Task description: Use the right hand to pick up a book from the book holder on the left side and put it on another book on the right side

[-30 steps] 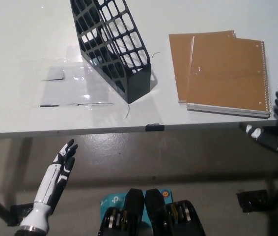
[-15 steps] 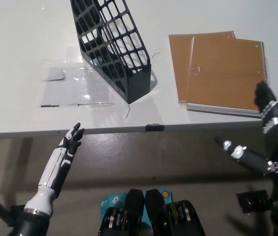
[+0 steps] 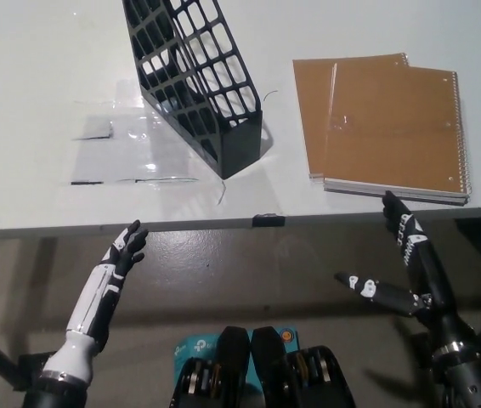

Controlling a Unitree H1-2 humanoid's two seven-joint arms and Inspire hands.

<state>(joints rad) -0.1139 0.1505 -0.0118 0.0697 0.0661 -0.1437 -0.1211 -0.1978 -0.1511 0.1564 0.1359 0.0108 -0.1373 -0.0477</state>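
A black mesh book holder (image 3: 196,81) stands on the white table (image 3: 45,102), with no book visible inside it. To its right lie brown spiral notebooks (image 3: 389,123), one stacked on another, near the table's front edge. My black right hand (image 3: 402,263) is open below the table's front edge, its fingertips (image 3: 387,200) just under the stack's near edge. It holds nothing. The white left hand (image 3: 115,265) hangs open below the table edge at lower left.
Clear tape patches (image 3: 130,153) and black tape marks lie on the table left of the holder. A black tape tab (image 3: 267,220) sits on the front edge. Grey floor shows below the table.
The right hand has swung left and down from the table's right corner to below the notebook stack. The left hand has drifted slightly.
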